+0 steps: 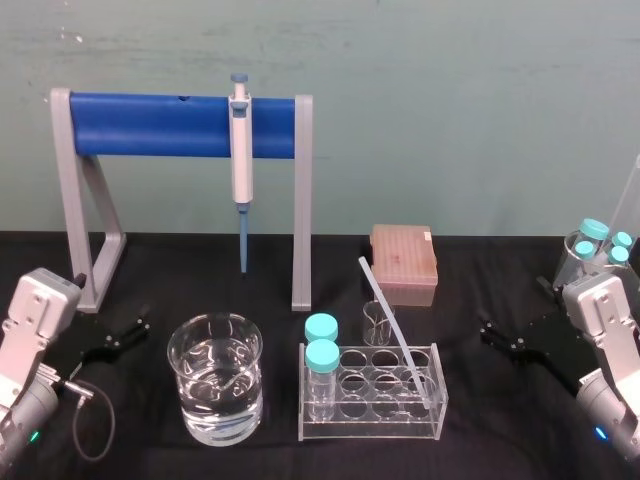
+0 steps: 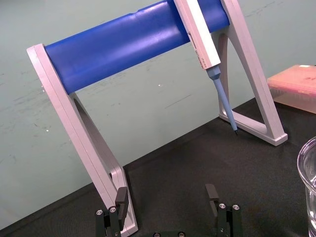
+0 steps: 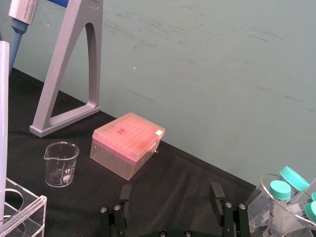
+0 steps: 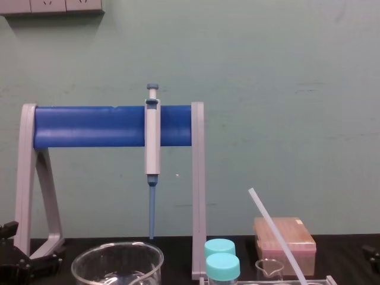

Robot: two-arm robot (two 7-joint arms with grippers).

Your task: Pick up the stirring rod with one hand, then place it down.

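Note:
The stirring rod (image 1: 395, 325) is a thin translucent-white stick leaning tilted in the clear tube rack (image 1: 437, 400), its top end pointing up and to the left. It also shows in the chest view (image 4: 276, 234) and at the edge of the right wrist view (image 3: 4, 123). My left gripper (image 1: 115, 340) rests low at the table's left, open and holding nothing (image 2: 166, 195). My right gripper (image 1: 510, 340) sits at the right of the rack, apart from the rod, open with nothing between its fingers (image 3: 171, 193).
A grey-white pipette (image 1: 241, 140) hangs on the blue-barred stand (image 1: 150, 125) at the back. A water-filled glass beaker (image 1: 215, 378), two teal-capped tubes (image 1: 322, 360), a small beaker (image 1: 378, 322), a pink box (image 1: 404, 262) and a beaker of capped tubes (image 1: 595, 250) stand around.

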